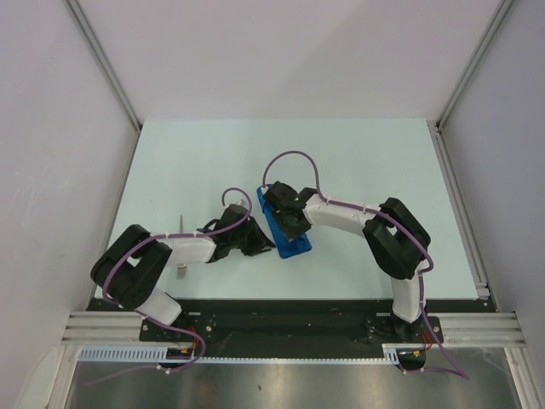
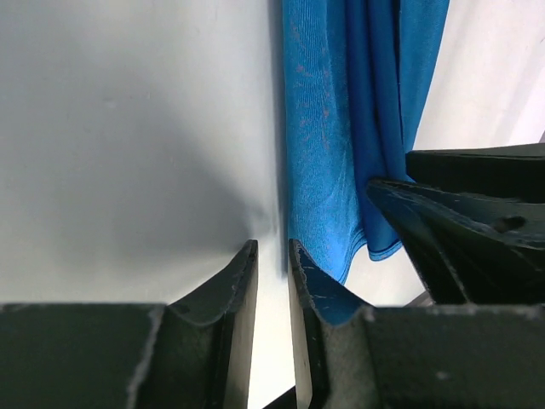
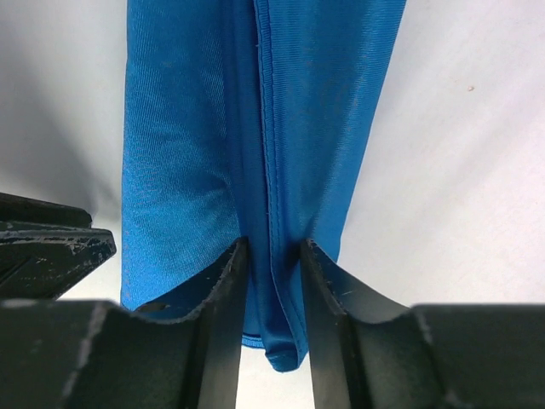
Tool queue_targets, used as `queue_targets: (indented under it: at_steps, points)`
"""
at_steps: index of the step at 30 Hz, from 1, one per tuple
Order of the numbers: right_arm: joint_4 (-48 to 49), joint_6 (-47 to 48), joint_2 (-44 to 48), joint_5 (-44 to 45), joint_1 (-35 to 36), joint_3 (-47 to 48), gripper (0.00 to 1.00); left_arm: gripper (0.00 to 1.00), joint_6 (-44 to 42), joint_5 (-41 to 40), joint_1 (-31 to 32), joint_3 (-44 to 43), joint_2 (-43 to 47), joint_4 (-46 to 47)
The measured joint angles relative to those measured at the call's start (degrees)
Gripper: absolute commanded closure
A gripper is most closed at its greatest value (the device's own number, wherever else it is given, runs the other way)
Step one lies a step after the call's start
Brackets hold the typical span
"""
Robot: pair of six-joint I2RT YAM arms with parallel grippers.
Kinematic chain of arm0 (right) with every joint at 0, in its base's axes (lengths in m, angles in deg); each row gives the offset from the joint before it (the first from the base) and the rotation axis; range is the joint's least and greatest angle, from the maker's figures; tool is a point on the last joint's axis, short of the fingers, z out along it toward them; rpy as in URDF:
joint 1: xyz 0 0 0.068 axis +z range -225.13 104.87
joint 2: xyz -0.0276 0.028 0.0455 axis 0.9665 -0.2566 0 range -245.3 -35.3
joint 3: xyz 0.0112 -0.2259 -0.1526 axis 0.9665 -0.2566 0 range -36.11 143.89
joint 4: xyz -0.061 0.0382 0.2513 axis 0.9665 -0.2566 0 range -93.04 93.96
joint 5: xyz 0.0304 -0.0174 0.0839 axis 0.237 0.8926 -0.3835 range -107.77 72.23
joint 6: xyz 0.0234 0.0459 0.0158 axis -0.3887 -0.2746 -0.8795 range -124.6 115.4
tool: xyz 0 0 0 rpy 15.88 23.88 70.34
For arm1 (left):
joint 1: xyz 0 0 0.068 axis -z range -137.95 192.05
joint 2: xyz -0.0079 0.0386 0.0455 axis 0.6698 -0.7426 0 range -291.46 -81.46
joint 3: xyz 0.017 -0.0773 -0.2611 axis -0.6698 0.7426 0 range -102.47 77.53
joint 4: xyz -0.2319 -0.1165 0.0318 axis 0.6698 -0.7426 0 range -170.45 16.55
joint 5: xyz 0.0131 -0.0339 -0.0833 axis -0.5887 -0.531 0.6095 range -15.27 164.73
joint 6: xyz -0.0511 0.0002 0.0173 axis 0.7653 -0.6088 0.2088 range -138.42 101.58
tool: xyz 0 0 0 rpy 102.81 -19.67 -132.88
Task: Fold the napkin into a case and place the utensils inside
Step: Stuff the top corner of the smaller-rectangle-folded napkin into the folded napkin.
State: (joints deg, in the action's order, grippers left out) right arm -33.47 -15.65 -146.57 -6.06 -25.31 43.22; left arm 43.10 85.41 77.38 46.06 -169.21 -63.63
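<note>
1. Location: the napkin lies folded into a narrow strip at mid-worktop, with a gripper on either side.
2. The right gripper has its jaws pinching a raised lengthwise fold at one end of the strip.
3. The left gripper has its jaws nearly together at the strip's edge. It cannot be told whether they nip any cloth.
4. Handling: the cloth looks soft, light and limp, and would likely just settle if released. Hold it by a hem or fold, not the flat middle.
5. Count: one napkin. One slim utensil shows, partly hidden under the left arm.
</note>
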Motion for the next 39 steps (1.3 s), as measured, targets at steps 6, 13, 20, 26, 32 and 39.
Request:
queue_targets:
  at_steps: [6, 13, 20, 26, 32, 39]
  points:
    - [-0.2, -0.1, -1.6, 0.0, 0.4, 0.9, 0.91, 0.77, 0.0, 0.1, 0.0, 0.0, 0.0, 0.1]
    - [-2.6, -1.5, -1.8, 0.3, 0.9, 3.9, 0.99, 0.86, 0.6, 0.5, 0.0, 0.0, -1.7, 2.1]
    - [-4.2, -4.0, -1.8, -3.1, 0.9, 5.6, 1.00, 0.99, 1.5, 1.6, 0.0, 0.0, -3.1, 4.2]
    - [-3.1, -7.8, -1.8, -9.9, 0.2, 5.8, 1.00, 1.00, 1.5, 1.6, 0.1, 0.3, -3.1, 4.9]
    - [1.9, -11.9, -1.8, -16.4, -1.7, 2.7, 0.93, 1.00, 1.5, 1.5, 0.1, 1.0, -2.9, 5.9]
    - [8.6, -14.4, -1.8, -22.5, -4.6, -2.8, 0.85, 0.78, -1.2, -2.5, -0.4, 2.6, 4.6, -0.9]
